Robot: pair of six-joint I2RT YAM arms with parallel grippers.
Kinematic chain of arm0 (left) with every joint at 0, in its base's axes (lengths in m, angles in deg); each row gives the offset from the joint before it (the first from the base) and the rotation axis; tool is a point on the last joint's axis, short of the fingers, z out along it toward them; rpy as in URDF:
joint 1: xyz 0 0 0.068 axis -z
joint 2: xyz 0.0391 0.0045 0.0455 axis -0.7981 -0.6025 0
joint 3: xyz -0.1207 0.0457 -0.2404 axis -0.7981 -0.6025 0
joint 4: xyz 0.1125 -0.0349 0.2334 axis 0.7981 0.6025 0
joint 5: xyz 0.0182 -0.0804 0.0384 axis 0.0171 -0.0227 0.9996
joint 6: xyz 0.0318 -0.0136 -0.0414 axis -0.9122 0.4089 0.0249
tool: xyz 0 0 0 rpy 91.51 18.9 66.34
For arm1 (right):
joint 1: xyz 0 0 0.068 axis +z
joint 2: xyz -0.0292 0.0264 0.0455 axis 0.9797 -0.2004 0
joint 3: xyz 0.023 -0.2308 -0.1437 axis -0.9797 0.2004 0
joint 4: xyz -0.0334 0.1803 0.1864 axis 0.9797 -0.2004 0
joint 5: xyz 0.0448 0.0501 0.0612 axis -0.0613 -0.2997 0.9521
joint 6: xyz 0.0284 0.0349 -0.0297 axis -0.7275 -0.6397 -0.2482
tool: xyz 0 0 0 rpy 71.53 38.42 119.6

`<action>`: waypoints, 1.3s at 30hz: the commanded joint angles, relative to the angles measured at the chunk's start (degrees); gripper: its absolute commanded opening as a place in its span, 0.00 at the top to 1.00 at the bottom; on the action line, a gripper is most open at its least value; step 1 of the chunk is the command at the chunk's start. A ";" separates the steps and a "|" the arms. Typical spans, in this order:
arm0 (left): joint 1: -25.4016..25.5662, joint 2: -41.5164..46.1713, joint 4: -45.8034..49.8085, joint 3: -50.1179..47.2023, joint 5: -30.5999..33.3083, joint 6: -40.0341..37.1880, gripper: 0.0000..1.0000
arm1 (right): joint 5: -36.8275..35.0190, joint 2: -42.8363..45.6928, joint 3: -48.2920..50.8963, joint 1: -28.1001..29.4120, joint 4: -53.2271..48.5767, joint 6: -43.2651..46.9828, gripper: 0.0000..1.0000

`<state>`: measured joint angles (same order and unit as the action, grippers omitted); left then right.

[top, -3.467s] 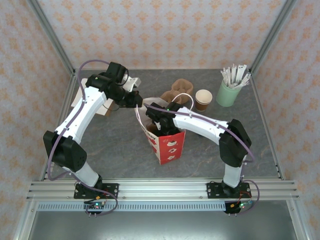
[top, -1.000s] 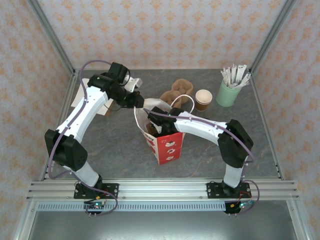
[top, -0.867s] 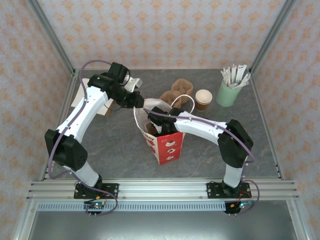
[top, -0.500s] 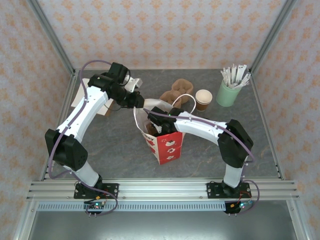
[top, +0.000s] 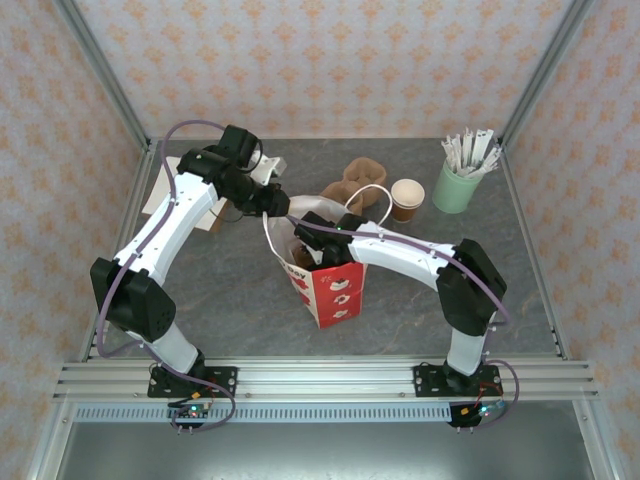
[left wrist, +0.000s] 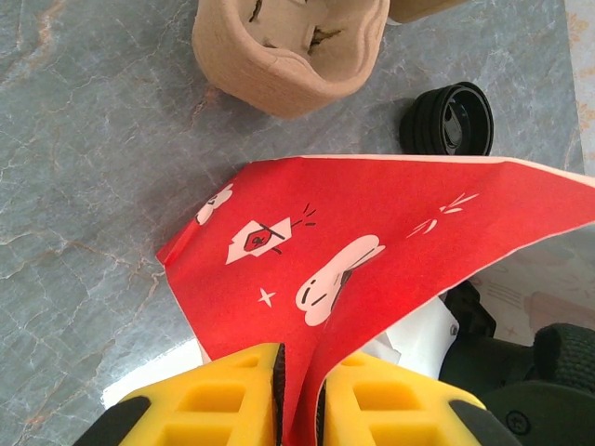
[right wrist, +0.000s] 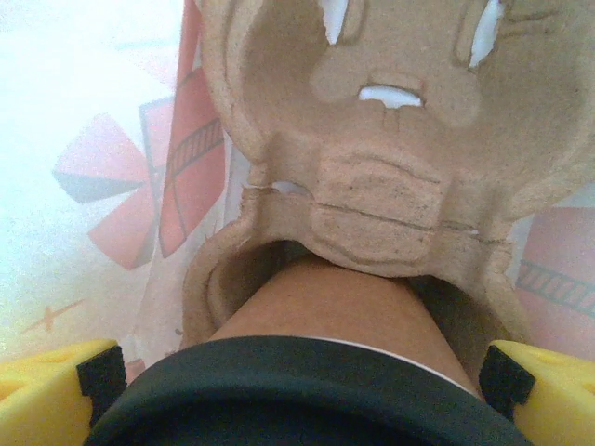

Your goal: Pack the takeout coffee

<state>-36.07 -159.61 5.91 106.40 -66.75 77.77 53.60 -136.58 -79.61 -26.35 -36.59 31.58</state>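
The takeout coffee (right wrist: 325, 321), a brown kraft cup with a black lid, sits in a pocket of a pulp carrier (right wrist: 390, 139) inside the red paper bag (top: 328, 285). My right gripper (right wrist: 297, 395) reaches down into the bag. Its yellow fingers (right wrist: 51, 395) stand wide on either side of the lid, open. In the top view the right gripper (top: 308, 243) is sunk in the bag's mouth. My left gripper (left wrist: 297, 395) is shut on the bag's red rim (left wrist: 372, 242), pulling it toward the back left. From above, the left gripper (top: 272, 203) is at the bag's rear corner.
A second pulp carrier (top: 355, 182) and a lidless brown cup (top: 406, 198) stand behind the bag. A loose black lid (left wrist: 448, 118) lies on the table beside the carrier (left wrist: 288, 46). The mint-green cup of stirrers (top: 457, 185) is at the back right.
The right gripper's jaws have widened around the cup inside the bag. The left gripper has kept its hold on the bag's rim and shifted slightly right.
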 commanded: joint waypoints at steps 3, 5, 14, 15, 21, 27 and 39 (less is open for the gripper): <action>0.69 -1.15 0.92 0.42 2.75 0.35 0.82 | -1.91 3.31 -3.00 0.29 -1.38 -1.04 0.01; 0.86 -0.99 0.98 0.52 2.72 0.47 0.82 | -2.07 3.52 -3.56 0.29 -1.65 -1.08 0.01; 1.48 -0.53 1.21 1.28 3.06 0.80 0.83 | -2.56 3.76 -6.79 0.22 -3.98 -1.57 0.01; 1.48 -0.52 1.24 1.28 3.21 0.80 0.83 | -2.75 3.71 -7.41 0.24 -4.55 -1.70 0.01; 1.57 -0.63 1.22 1.37 3.46 0.86 0.83 | -1.43 5.34 -10.09 0.24 -6.13 -2.66 0.01; 1.49 -0.86 1.00 1.54 3.41 1.04 0.83 | -0.77 6.49 -13.74 0.07 -8.33 -3.35 0.01; 1.52 -1.31 1.60 2.60 3.33 0.79 0.83 | -1.21 8.73 -22.17 -0.50 -12.71 -4.51 0.01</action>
<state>-34.93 -159.87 6.00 107.29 -65.29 77.99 53.18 -130.40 -98.82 -26.50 -46.45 27.89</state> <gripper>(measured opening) 0.169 0.994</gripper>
